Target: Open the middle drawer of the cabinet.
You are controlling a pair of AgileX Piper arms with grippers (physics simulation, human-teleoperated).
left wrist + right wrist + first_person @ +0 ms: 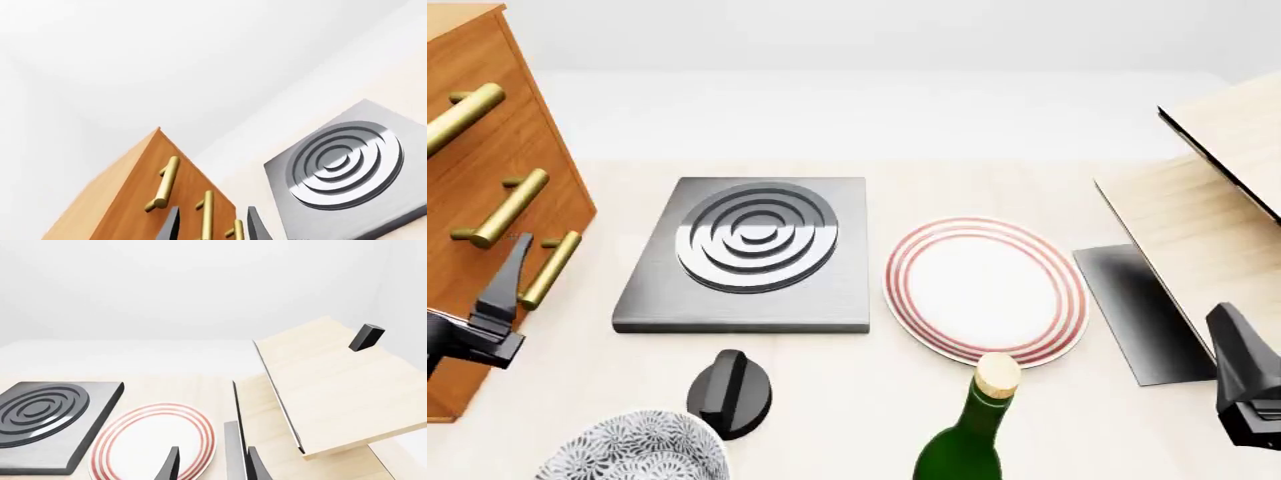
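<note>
While its dark fingers stand apart with nothing between them, the left gripper (pixel 501 290) hangs at the front view's left edge, just in front of the cabinet (pixel 494 150) and close to the lowest handle (pixel 550 268). From the left wrist camera the two fingertips (pixel 168 225) frame a brass bar, with open space on either side; no pad touches it. The cabinet is an orange-brown wood block at the table's far left, its three brass handles stacked one over another. The middle drawer (pixel 527 215) carries the second handle (pixel 507 208), and its front sits level with the fronts above and below, so it is shut. The top handle (pixel 461 115) lies higher, near the cabinet's upper edge.

Right of the cabinet lies a grey hob (pixel 754 250) with raised concentric rings, flat on the pale table (pixel 854 400). Near it, toward the camera, stands a black knob (pixel 731 392), and beside that the rim of a patterned bowl (pixel 634 448). A white plate (pixel 985 288) with red rings lies right of the hob, and a green bottle (pixel 972 430) with a cork stands in front of it.

The right gripper (pixel 1244 385) hovers at the right edge, fingers parted and empty, beside a pale wooden box (pixel 1214 200) with a black edge.
</note>
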